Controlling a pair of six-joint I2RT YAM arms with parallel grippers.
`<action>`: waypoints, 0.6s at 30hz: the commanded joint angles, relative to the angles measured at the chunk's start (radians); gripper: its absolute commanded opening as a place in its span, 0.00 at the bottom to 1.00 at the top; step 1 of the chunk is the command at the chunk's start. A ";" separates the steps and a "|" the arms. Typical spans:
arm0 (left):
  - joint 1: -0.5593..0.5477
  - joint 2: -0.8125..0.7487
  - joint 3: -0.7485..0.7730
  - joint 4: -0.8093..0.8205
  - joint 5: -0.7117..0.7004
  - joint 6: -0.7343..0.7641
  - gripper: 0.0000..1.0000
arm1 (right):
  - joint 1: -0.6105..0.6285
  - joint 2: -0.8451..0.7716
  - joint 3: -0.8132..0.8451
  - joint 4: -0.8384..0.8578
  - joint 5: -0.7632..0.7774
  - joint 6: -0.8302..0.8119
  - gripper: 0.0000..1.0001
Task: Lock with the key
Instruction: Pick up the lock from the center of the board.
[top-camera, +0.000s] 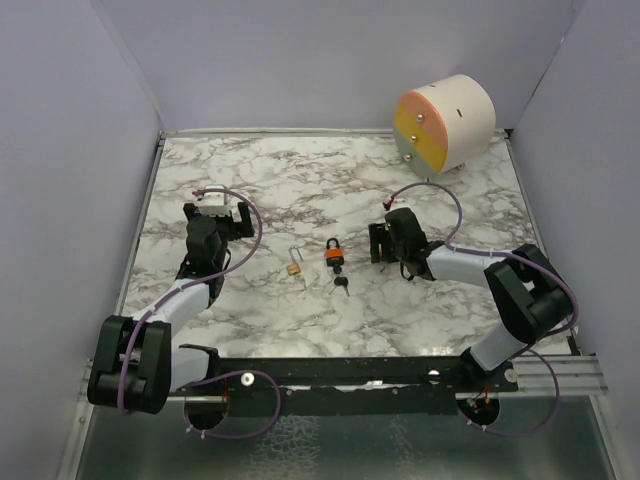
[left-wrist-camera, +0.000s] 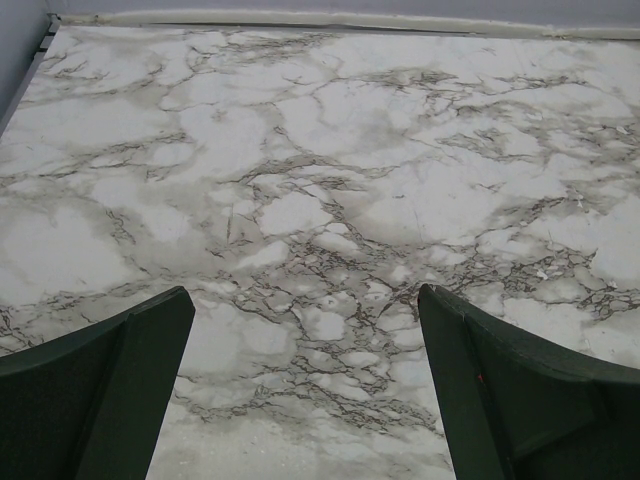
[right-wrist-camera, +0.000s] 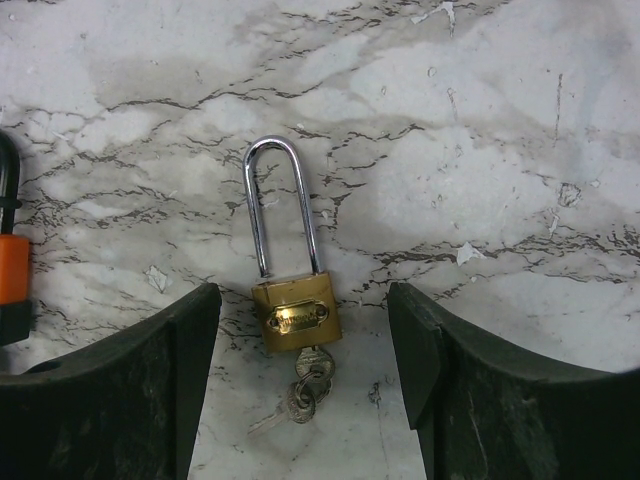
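Brass padlock (right-wrist-camera: 295, 318), small, stiff and slick, looks best pinched across its body, leaving its key (right-wrist-camera: 305, 385) free; right gripper (right-wrist-camera: 303, 310) partly open, left gripper (left-wrist-camera: 305, 310) wide, both empty.

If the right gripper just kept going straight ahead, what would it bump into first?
Probably the brass padlock, centred between its open fingers. The orange padlock sits off to one side, though depth is unclear.

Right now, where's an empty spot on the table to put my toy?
Free: the marble behind the brass padlock and orange padlock, up to the back wall; also the strip in front of the keys. Crowded: the middle, one brass lock between the right jaws.
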 joint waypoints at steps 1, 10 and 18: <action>-0.001 0.005 0.000 0.026 -0.023 -0.018 0.99 | 0.003 -0.005 0.006 -0.009 -0.029 0.029 0.68; -0.001 0.001 -0.003 0.025 -0.035 -0.019 0.99 | 0.003 -0.015 -0.020 -0.017 -0.038 0.039 0.63; 0.000 -0.002 -0.007 0.025 -0.047 -0.020 0.99 | 0.004 0.001 -0.004 -0.043 -0.043 0.043 0.56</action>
